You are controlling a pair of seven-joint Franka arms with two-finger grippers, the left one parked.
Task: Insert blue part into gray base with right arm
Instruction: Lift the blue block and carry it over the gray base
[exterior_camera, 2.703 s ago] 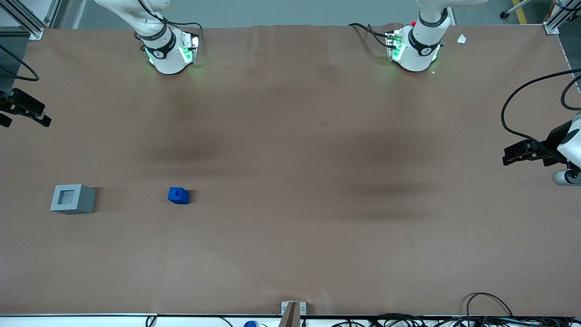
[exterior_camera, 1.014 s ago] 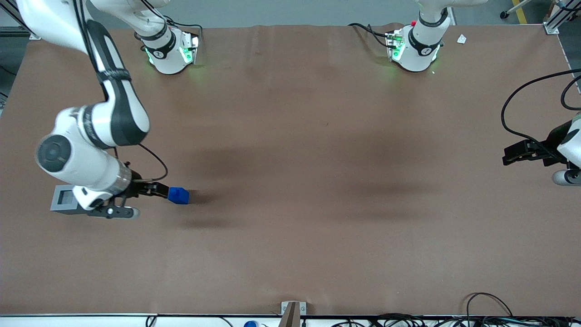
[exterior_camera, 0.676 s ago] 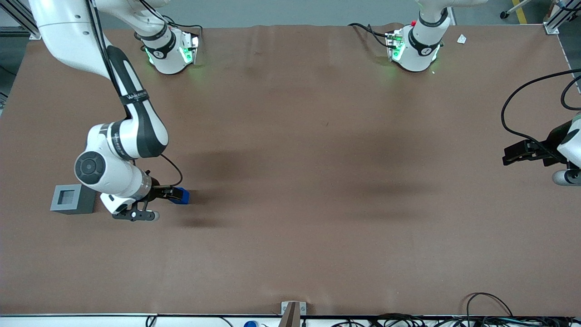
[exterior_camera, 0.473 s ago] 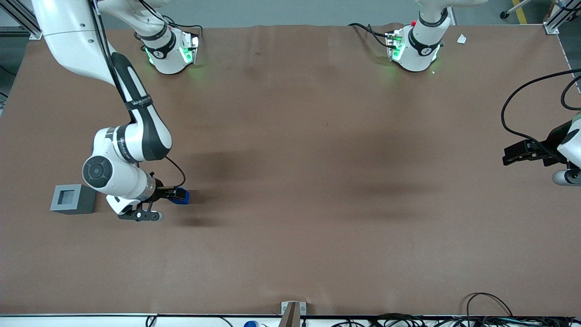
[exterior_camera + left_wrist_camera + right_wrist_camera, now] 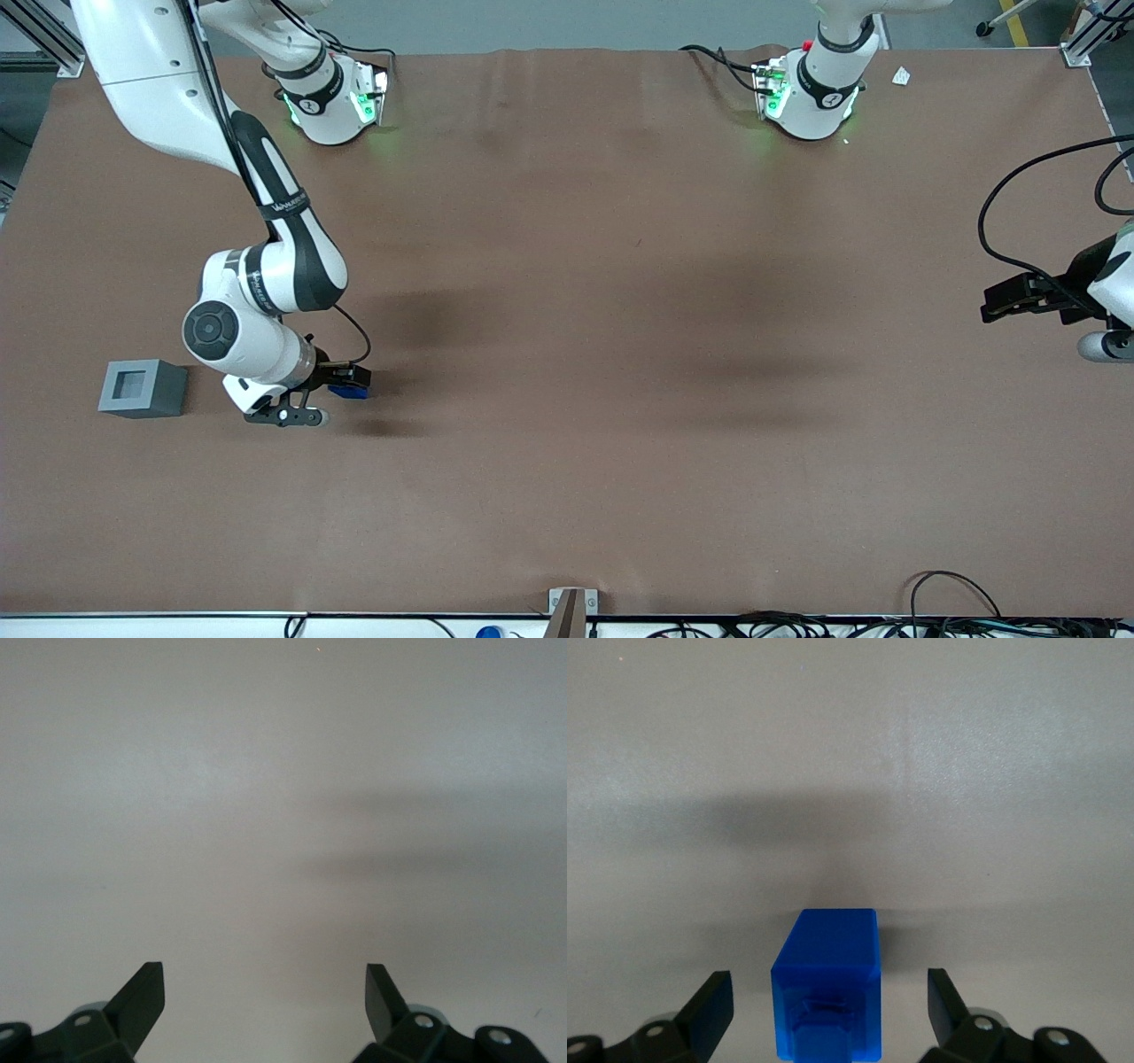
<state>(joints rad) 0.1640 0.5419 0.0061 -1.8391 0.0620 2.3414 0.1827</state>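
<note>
The blue part (image 5: 350,390) lies on the brown table, mostly covered by my gripper (image 5: 347,378) in the front view. The right wrist view shows the blue part (image 5: 828,983) between the two black fingertips (image 5: 713,1005), with clear gaps on both sides. My gripper (image 5: 828,1005) is open around it and touches nothing. The gray base (image 5: 142,388) stands on the table toward the working arm's end, apart from the arm, its square recess facing up.
The working arm's white wrist (image 5: 239,341) hangs between the gray base and the blue part. Cables (image 5: 797,625) run along the table's near edge. A small metal bracket (image 5: 571,602) sits at the middle of that edge.
The right arm has come in from the table's end and moved down to the blue part. Its open fingers now straddle the part, which has not moved.
</note>
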